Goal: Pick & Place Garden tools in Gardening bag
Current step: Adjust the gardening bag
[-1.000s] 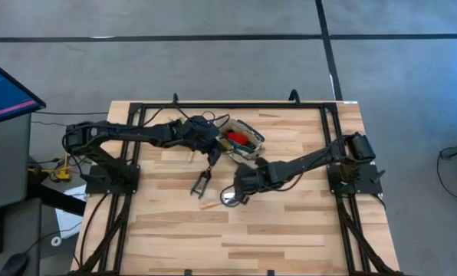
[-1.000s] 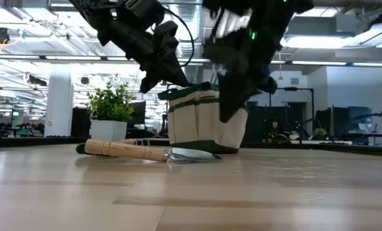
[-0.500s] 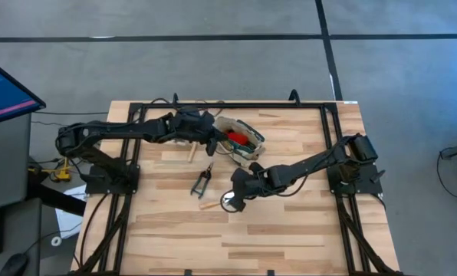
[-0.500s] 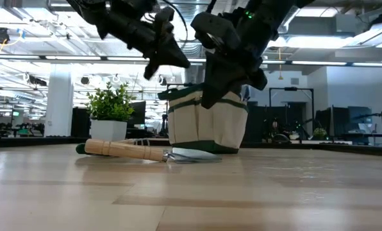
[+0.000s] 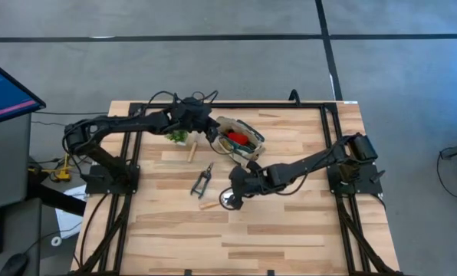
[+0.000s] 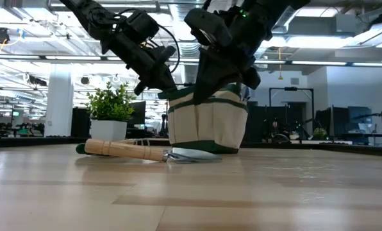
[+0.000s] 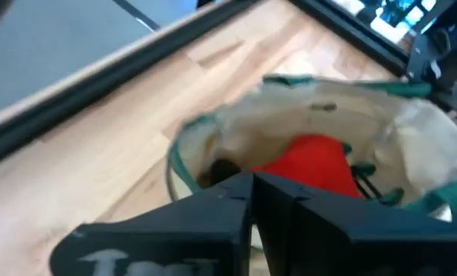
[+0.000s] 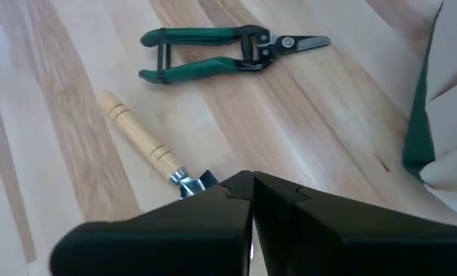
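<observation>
In the high view the wooden surface [image 5: 290,230] fills the lower middle of the frame, with a black frame along its edges. The bag [image 5: 240,139] stands just above the frame's centre, its mouth open, a red piece [image 5: 239,138] showing inside. A small plant [image 5: 176,136] sits left of the bag, a short wooden stick [image 5: 190,152] just below it. The shears [image 5: 203,179], green-handled in the right wrist view, lie at centre, below and left of the bag. A trowel [image 5: 215,202] with a wooden handle lies a little lower, its blade end hidden under the right arm. A monitor [image 5: 6,88] shows at the upper left edge.

In the low view the bag stands mid-frame, partly hidden behind both arms, with the trowel lying in front of it and the plant to its left.

The left arm reaches from the left edge across the top of the surface, elbow bent; the left gripper [image 5: 211,132] hangs at the bag's left rim, fingers pressed together and holding nothing. Its wrist view looks down into the bag's open mouth at the red piece.

The right arm stretches from the right side down-left, low over the surface; the right gripper [image 5: 232,192] sits above the trowel's blade, just below the bag, fingers pressed together and empty.
</observation>
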Controlling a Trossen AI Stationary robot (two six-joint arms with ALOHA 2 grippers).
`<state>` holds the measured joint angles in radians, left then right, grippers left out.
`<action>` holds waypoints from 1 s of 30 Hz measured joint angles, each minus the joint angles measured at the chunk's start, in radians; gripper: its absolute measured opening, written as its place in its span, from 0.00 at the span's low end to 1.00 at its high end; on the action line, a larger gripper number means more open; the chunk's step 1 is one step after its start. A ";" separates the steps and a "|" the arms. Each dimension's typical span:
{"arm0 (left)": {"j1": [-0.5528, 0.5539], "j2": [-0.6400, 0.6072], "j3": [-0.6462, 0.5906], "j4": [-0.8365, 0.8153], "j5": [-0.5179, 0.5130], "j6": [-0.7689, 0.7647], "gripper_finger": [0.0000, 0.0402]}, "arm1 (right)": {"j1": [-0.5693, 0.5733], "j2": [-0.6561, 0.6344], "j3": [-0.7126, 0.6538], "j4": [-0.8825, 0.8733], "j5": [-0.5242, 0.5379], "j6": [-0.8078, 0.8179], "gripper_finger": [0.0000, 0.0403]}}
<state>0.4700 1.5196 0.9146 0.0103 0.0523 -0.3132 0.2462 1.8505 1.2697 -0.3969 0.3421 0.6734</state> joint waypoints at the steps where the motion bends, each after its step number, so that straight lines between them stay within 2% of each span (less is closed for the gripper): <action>1: 0.005 0.000 0.000 0.009 0.000 0.000 0.00 | -0.001 0.000 0.000 0.000 0.000 0.000 0.00; 11: 0.029 0.000 0.000 0.014 0.027 0.022 0.00 | -0.031 0.000 0.000 -0.006 0.068 -0.036 0.00; 22: 0.001 0.000 0.000 -0.065 0.054 0.022 0.00 | -0.130 0.004 0.000 0.007 0.049 -0.102 0.00; 30: -0.027 0.000 0.000 -0.098 0.053 0.022 0.00 | -0.144 0.004 0.000 -0.130 0.051 -0.077 0.00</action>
<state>0.4433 1.5196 0.9150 -0.0877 0.1055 -0.2916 0.1018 1.8542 1.2695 -0.5267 0.3928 0.5960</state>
